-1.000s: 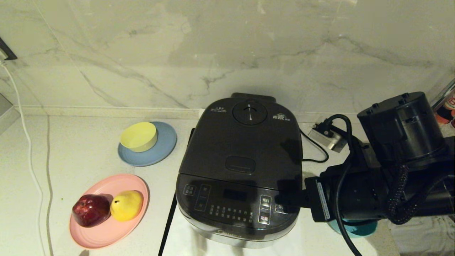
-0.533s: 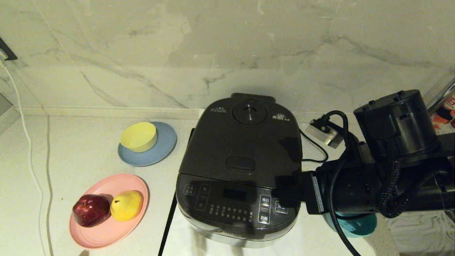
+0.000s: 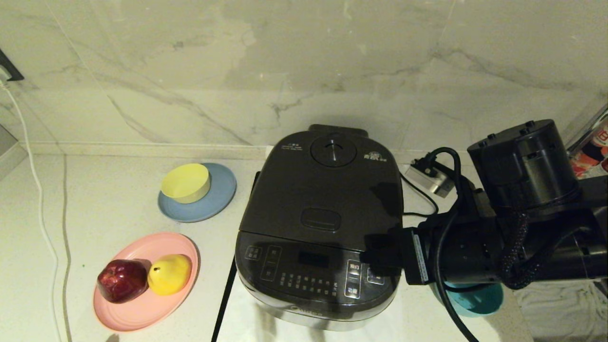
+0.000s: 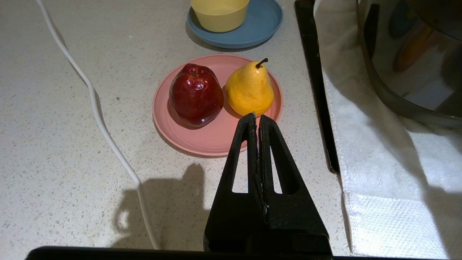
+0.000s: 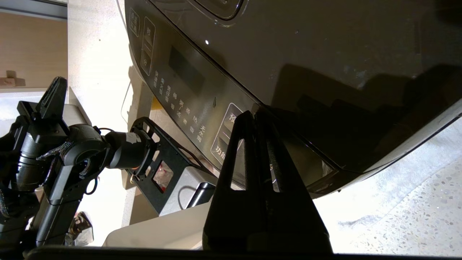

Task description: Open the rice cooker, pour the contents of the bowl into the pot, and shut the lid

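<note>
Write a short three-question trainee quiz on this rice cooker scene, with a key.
1. True or false: the lid of the rice cooker is open.
2. The shut right gripper is nearest which part: A the steam vent, B the front button panel, C the cord?
3. Which fruits lie on the pink plate?

Key:
1. False, it is closed.
2. B.
3. A red apple and a yellow pear.

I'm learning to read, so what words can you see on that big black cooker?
"功", first sign on a rice cooker panel button; the rest hides behind the right gripper.
"预", on the neighbouring button, likewise cut off.
Other panel signs, lid print, front brand mark: too blurred to read.
</note>
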